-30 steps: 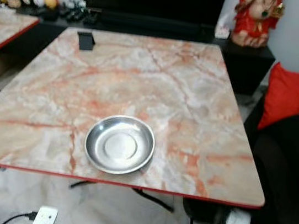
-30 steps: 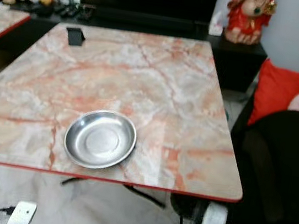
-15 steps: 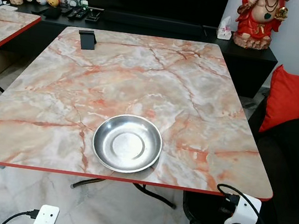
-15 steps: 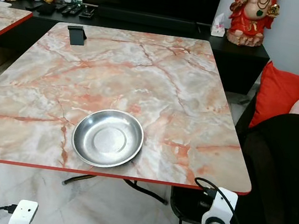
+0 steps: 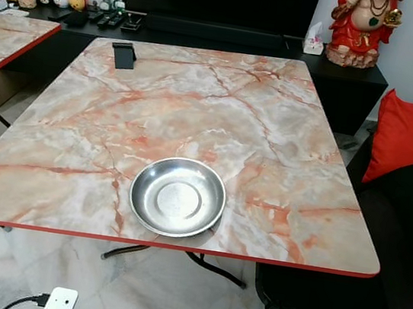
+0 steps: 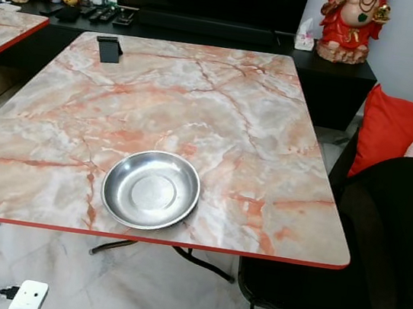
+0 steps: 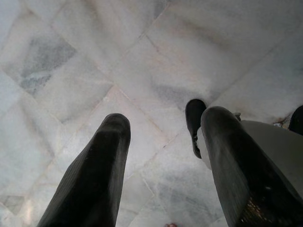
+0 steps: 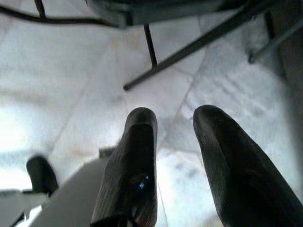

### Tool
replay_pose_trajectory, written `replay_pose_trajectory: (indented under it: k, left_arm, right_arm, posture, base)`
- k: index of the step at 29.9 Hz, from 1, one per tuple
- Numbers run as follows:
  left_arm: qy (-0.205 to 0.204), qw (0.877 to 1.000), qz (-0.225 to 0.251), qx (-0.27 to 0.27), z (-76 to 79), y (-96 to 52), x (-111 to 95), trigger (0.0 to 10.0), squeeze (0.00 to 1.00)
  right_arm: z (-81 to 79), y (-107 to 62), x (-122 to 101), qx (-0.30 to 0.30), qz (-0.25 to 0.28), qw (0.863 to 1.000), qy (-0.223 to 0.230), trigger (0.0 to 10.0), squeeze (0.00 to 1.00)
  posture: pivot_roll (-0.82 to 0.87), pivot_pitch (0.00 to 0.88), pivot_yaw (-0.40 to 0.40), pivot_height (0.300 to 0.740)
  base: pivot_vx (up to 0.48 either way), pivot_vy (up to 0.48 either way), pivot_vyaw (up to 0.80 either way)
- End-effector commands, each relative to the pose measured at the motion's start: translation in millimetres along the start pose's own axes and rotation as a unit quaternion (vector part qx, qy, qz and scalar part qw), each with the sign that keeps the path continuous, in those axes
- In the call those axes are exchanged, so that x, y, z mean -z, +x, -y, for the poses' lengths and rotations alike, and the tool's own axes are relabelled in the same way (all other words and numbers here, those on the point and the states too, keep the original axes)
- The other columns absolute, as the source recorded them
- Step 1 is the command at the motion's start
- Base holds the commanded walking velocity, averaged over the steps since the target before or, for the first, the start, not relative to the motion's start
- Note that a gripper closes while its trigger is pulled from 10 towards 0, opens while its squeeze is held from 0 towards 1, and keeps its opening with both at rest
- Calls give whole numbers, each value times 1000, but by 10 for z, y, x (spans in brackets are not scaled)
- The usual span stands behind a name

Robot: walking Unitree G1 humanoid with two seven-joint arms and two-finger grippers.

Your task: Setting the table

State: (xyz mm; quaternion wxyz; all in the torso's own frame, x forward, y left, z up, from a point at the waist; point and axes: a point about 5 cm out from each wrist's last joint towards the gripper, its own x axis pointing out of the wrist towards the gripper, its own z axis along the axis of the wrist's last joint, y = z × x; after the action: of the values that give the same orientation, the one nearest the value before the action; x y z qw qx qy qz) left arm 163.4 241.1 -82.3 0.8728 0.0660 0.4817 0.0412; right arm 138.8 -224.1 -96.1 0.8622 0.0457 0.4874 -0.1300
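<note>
Below, both pincers (image 7: 161, 130) (image 8: 173, 125) apart, empty.

My head views are sharp and evenly bright, with soft glare inside the steel bowl (image 5: 177, 196); my wrist views are dimmer and blurred.

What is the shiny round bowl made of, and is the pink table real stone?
The round silver bowl looks like polished metal, probably stainless steel: it mirrors light. The pink-veined marble-look tabletop has a thin red edge and folding legs, so it is likely printed laminate, though that is uncertain.
</note>
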Motion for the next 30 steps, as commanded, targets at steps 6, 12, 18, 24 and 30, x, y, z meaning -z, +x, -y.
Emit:
replay_pose_trajectory:
  k: [6,12,18,24,30]
  left_arm:
    - [-22,998,34,-44,-82,14,-171,10000,0]
    - [-86,987,79,-108,-271,-6,-335,10000,0]
    - [-90,958,231,-142,-246,-89,-827,10000,0]
    - [-41,924,339,-173,-252,-319,-914,10000,0]
    - [-55,910,360,-199,-283,-505,-823,10000,0]
  right_arm:
    - [-48,16,-47,-10,-9,1000,-27,10000,0]
    - [-74,22,-64,-13,-12,999,-28,10000,0]
    - [-86,22,-55,-16,-18,999,-35,10000,0]
    - [-70,27,-92,-18,-14,999,-39,10000,0]
    - [-78,28,-97,-23,-15,998,-50,10000,0]
  posture:
    - [20,0,-1,740]
    - [51,0,-14,740]
    - [74,0,-22,740]
    - [95,0,-33,740]
    - [125,0,-46,740]
  base:
    - [0,0,0]
    - [0,0,0]
    - [0,0,0]
    - [0,0,0]
    - [0,0,0]
